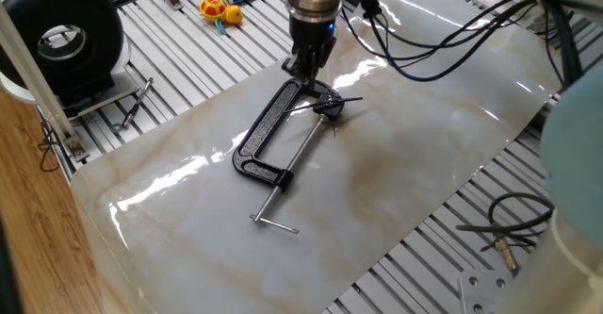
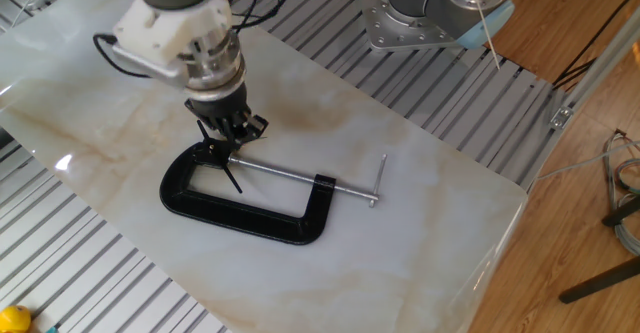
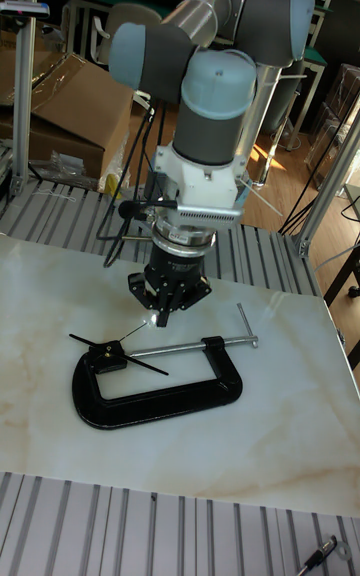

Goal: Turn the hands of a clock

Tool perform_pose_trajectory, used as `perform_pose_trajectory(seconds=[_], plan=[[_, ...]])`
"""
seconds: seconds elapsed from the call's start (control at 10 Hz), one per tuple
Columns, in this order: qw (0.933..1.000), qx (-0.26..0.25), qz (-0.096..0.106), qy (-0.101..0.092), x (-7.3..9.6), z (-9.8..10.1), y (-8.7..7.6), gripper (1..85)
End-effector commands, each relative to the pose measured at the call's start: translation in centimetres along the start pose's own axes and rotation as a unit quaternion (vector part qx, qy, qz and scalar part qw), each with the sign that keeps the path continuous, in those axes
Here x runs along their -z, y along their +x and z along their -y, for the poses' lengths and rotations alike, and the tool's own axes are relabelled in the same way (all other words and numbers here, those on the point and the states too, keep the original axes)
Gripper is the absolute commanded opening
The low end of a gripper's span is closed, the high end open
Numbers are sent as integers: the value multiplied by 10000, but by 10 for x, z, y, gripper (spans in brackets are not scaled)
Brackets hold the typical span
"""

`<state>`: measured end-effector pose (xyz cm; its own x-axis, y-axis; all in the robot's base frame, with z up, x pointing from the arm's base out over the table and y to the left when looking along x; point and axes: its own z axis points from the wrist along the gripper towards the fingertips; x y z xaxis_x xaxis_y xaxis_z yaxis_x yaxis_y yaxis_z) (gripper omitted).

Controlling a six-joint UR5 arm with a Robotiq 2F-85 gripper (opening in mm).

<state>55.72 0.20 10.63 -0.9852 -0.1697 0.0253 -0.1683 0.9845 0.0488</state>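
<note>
my gripper (image 2: pixel 229 134) low over the clock (image 2: pixel 218 153) in the C-clamp (image 2: pixel 240 211) jaw, fingertips close together, can't tell if gripping, hands (image 3: pixel 150 363) splayed, marble sheet (image 1: pixel 405 163) underneath

The large black C-shaped metal clamp (image 2: pixel 240 213) lay flat on the pale marbled tabletop sheet (image 2: pixel 420 233), centre-left in the other fixed view. The small dark square clock hub (image 2: pixel 217 155) sat at the clamp's upper-left jaw end, thin black needle hands (image 2: pixel 233 178) radiating from it. The silver screw rod with crossbar (image 2: pixel 375 181) pointed right. The two-finger gripper (image 2: pixel 232 135) stood just above the hub.
</note>
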Motion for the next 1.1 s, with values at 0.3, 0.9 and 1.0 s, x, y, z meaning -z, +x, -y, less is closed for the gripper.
perform_pose_trajectory(seconds=[0.3, 0.9, 1.0], plan=[[9999, -91, 93, 31, -39, -2, -21, 17], [9995, -187, 196, -187, -58, -16, -28, 13], [9994, -179, 217, -223, -58, -17, -29, 13]])
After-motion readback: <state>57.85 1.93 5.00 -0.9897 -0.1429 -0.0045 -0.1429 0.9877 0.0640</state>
